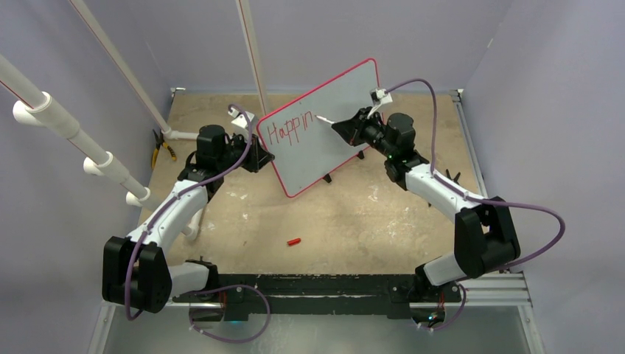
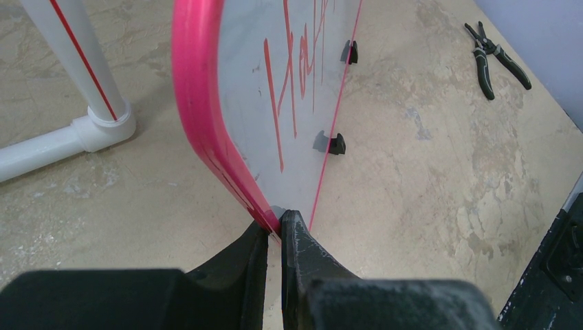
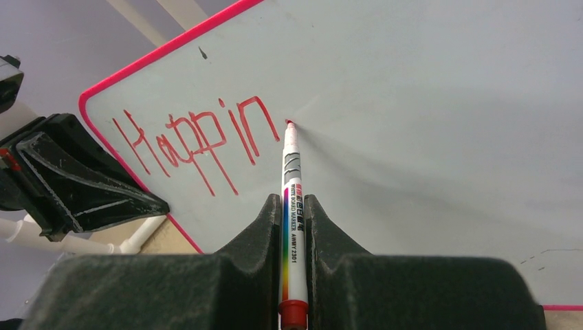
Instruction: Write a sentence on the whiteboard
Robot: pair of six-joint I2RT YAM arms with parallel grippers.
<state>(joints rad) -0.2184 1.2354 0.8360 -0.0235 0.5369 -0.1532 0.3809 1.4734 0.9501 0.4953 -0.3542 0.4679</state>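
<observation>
the whiteboard [image 1: 340, 144] stands on its small black feet toward the far middle of the table [image 1: 354, 221], angled so its left end is nearer the arms and its right end further back. the sentence [image 1: 290, 131] so far reads "happin" in red, at the upper left of the board. the left arm folds at its elbow by the near left corner, and its forearm runs up and right to the board's left edge. there the left gripper [image 1: 259, 156] is held well above the table. in the left wrist view its fingers [image 2: 295, 240] are nearly together, pinching the board's pink rim [image 2: 199, 82] about midway along its left edge. the right arm bends at an elbow out on the right. its forearm reaches back and left, with the wrist turned toward the board's face. the right gripper [image 3: 294, 203] is pressed onto a marker [image 3: 293, 172], which sits lengthwise between the fingers with its red end at the palm. the marker tip touches the board just right of the "n". a small red piece [image 1: 294, 241] lies on the table between the arms, well apart from the board. pliers [image 2: 496, 58] lie flat near the table's left edge. a white pipe [image 2: 89, 75] with a red stripe stands just beyond the board's left end.
</observation>
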